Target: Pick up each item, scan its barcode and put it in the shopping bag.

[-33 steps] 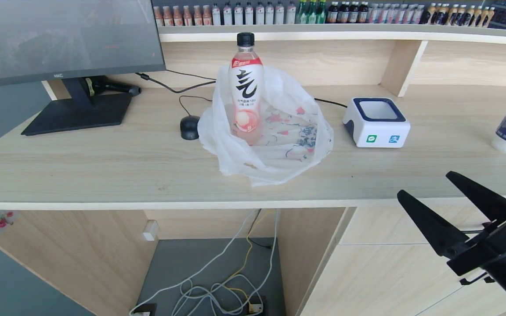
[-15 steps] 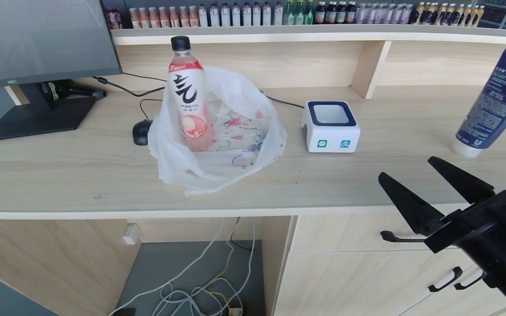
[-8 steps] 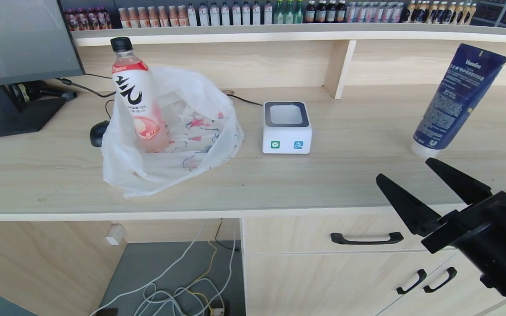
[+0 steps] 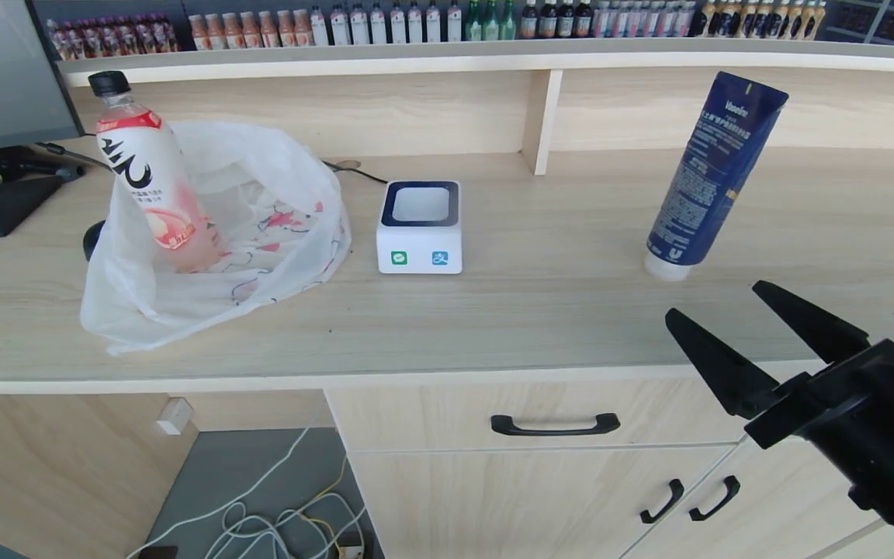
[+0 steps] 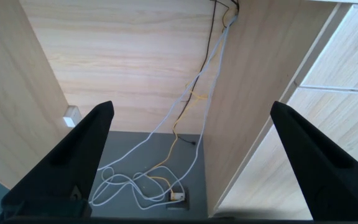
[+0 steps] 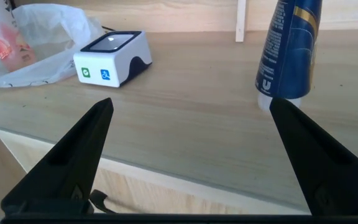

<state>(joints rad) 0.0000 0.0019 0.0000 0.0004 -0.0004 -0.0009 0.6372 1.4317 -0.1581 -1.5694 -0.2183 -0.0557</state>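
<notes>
We face the desk (image 4: 540, 310) with the shopping bag (image 4: 276, 202) slumped at 10 o'clock near its front edge, the blue tube (image 4: 715, 167) upright at 2 o'clock amid bare wood, the bottle (image 4: 148, 186) standing in the bag, the scanner (image 4: 420, 227) between, our right hand (image 4: 719, 301) spread empty off the front edge at 4 o'clock, and our left hand (image 5: 191, 107) spread empty too.

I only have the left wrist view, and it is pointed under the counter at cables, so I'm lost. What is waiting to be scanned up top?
Observer: One blue tube stands cap down on the counter, to the right of the scanner.
Operator: Anything bagged already?
Observer: Yes. A pink drink bottle stands inside the white shopping bag, to the left of the scanner.
Operator: And the other arm?
Observer: The right hand hangs open and empty at the counter's front edge, facing the tube.
</notes>
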